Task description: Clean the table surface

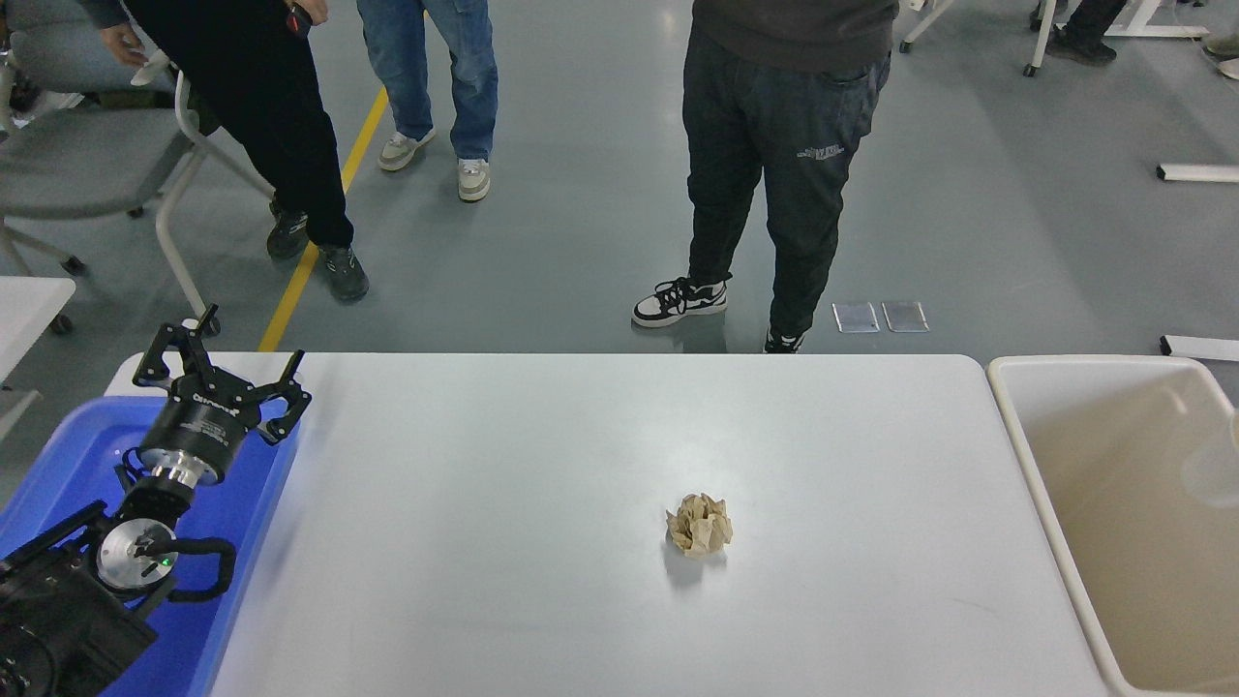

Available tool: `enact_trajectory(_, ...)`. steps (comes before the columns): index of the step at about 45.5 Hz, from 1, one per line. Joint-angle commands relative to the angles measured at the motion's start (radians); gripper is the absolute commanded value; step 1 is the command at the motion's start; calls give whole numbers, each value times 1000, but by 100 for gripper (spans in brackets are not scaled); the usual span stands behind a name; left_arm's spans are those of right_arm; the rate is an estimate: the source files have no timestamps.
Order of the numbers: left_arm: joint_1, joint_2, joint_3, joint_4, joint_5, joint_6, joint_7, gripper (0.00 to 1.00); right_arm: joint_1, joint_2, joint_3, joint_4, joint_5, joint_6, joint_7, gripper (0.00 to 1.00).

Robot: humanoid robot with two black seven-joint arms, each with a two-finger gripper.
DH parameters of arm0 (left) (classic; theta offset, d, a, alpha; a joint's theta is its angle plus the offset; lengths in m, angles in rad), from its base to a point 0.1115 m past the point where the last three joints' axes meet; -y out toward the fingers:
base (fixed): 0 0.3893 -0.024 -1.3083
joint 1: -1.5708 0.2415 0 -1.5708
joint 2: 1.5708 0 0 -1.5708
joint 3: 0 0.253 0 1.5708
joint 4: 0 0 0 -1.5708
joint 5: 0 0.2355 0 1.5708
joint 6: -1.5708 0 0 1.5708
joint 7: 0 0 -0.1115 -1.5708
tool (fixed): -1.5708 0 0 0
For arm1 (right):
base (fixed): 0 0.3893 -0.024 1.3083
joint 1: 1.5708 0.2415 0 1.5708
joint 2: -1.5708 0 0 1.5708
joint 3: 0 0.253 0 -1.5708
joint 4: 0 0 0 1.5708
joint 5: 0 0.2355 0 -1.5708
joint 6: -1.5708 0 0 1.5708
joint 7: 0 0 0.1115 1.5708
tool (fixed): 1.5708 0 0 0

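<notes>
The white table surface (465,503) fills the middle of the head view. A crumpled ball of brown paper (699,525) lies on it, right of centre. My left gripper (221,371) is parked at the lower left over the blue tub (58,455), its fingers spread open and holding nothing. My right arm and gripper are out of view. A blurred white paper cup (1216,463) shows at the right edge, inside the outline of the cream-white tub (1026,455).
The cream-white tub sits against the table's right end, the blue tub against its left end. Three people stand beyond the far edge, the nearest one (774,145) close to the table's middle. A grey chair (87,145) is at the far left.
</notes>
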Motion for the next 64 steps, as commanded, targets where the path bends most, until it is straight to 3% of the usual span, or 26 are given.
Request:
enact_trajectory(1,0,0,0,0,-1,0,0,100,-161,177,1,-263,113,-103,6,0)
enact_trajectory(11,0,0,0,0,-1,0,0,100,-215,310,-2,-417,157,-122,14,0)
enact_trajectory(23,0,0,0,0,1,0,-1,100,-313,575,-30,-795,239,-131,15,0)
enact_trajectory(52,0,0,0,0,1,0,-1,100,-318,649,-55,-869,303,-125,-57,0)
enact_trajectory(55,0,0,0,0,-1,0,-1,100,-318,649,-52,-869,314,-125,-84,42)
enact_trajectory(56,0,0,0,0,1,0,-1,100,-319,649,-53,-869,323,-125,-98,51)
enact_trajectory(58,0,0,0,0,1,0,-1,100,-319,649,-56,-869,341,-123,-121,59)
enact_trajectory(61,0,0,0,0,-1,0,-1,100,-319,651,-58,-869,361,-123,-136,83)
enact_trajectory(64,0,0,0,0,-1,0,-1,100,-321,651,-59,-868,362,-120,-135,90)
